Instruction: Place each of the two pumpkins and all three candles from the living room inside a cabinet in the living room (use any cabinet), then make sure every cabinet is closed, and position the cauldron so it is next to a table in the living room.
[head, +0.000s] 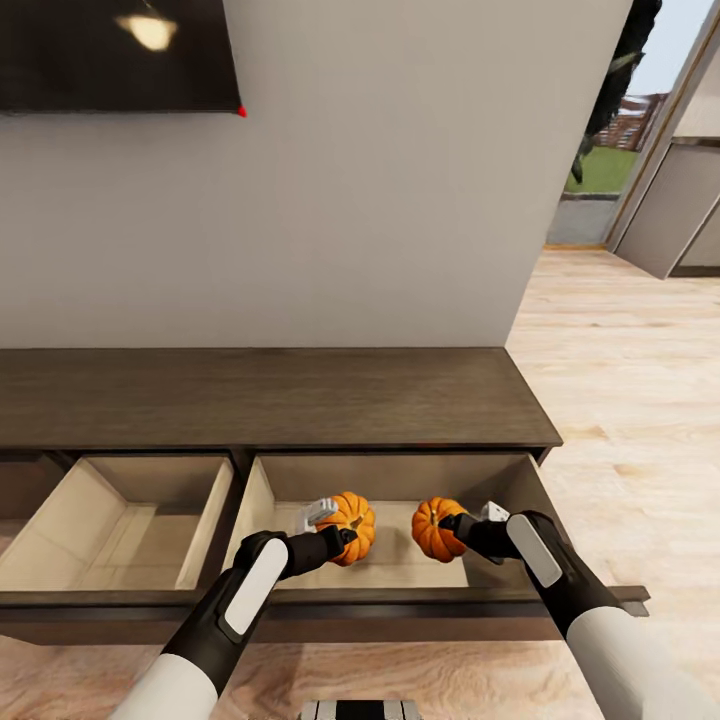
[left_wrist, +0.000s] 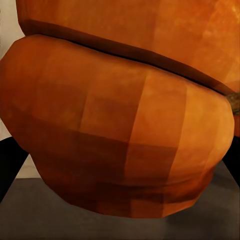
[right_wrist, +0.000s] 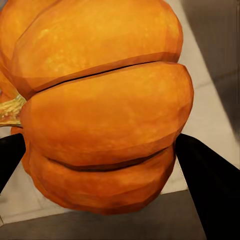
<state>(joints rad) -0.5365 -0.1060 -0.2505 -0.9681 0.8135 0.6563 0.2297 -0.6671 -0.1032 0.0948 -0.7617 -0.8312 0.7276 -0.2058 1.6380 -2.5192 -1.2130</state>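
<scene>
The long dark brown cabinet (head: 280, 400) stands against the wall with two drawers pulled out. Over the right-hand drawer (head: 400, 570) my left gripper (head: 342, 530) is shut on one orange pumpkin (head: 355, 525), whose ribbed skin looms close in the left wrist view (left_wrist: 125, 130). My right gripper (head: 462, 528) is shut on the other pumpkin (head: 435, 528), seen close up with a yellowish stem in the right wrist view (right_wrist: 100, 110), a black finger (right_wrist: 210, 175) on either side. Both pumpkins hang inside the drawer opening, apart from each other.
The left drawer (head: 120, 530) is open, its pale wood inside bare. A dark screen (head: 110, 55) hangs on the grey wall above. Light wood floor (head: 630, 400) runs to the right toward a doorway (head: 600, 170) with greenery outside.
</scene>
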